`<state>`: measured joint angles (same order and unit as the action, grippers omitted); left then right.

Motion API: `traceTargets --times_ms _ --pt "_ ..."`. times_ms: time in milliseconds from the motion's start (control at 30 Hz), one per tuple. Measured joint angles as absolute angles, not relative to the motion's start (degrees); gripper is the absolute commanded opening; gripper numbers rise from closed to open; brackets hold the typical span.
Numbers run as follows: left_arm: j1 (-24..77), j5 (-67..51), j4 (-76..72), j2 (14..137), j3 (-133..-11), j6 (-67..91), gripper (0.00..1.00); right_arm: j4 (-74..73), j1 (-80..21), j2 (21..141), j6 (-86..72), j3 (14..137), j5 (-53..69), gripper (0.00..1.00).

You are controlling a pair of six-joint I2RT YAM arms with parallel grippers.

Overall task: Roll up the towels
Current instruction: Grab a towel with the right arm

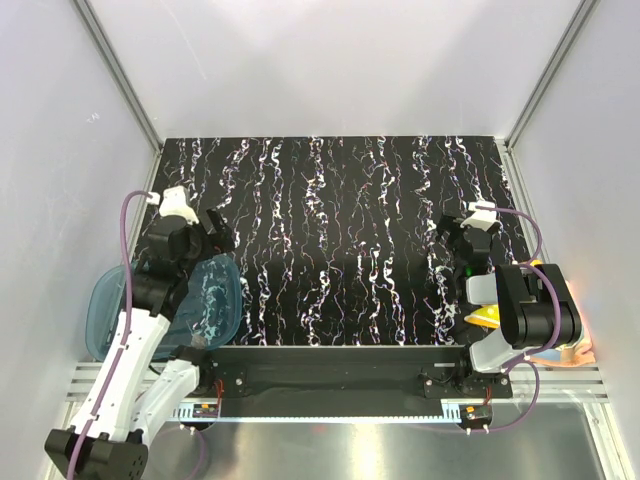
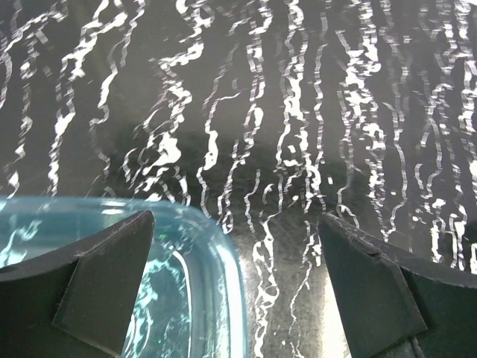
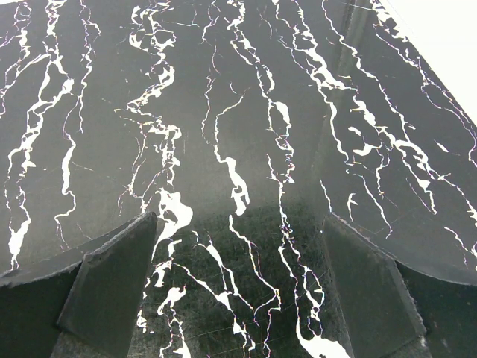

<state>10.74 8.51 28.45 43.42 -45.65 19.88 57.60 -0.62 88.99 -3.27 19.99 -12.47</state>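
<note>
A small yellow towel point(image 1: 486, 318) peeks out beside my right arm's base at the near right edge of the mat. An orange-pink towel point(image 1: 566, 352) shows just behind that arm, mostly hidden. My right gripper point(image 1: 447, 232) is open and empty, and in the right wrist view point(image 3: 240, 216) only bare mat lies between its fingers. My left gripper point(image 1: 218, 232) is open and empty at the far end of the teal tray. In the left wrist view point(image 2: 237, 216) its left finger point(image 2: 104, 276) hangs over the tray.
A translucent teal-blue plastic tray point(image 1: 222, 300) lies at the near left of the black marbled mat point(image 1: 340, 230); its rim point(image 2: 227, 261) shows in the left wrist view. White walls and metal frame posts enclose the table. A black rail runs along the near edge.
</note>
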Motion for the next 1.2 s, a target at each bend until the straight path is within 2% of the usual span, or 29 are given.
traceTargets --times_ms 467,900,1000,1100,1200 --pt "11.6 9.6 29.4 39.1 -43.8 19.5 0.99 57.6 -0.6 89.0 -3.3 20.0 -12.4 1.00" --pt "12.7 2.4 22.4 36.8 -39.5 17.6 0.99 56.5 -0.6 87.9 -3.4 19.9 -14.0 1.00" --pt "13.0 1.9 22.4 36.8 -39.5 17.5 0.99 43.5 -0.7 80.0 -5.0 22.2 -19.0 1.00" --pt "13.5 1.7 22.4 36.9 -39.5 17.4 0.99 18.7 -0.6 70.7 -12.0 35.4 -27.0 1.00" --pt "13.9 1.7 22.6 37.3 -39.5 17.3 0.99 3.0 -0.6 65.4 -20.3 48.1 -32.6 1.00"
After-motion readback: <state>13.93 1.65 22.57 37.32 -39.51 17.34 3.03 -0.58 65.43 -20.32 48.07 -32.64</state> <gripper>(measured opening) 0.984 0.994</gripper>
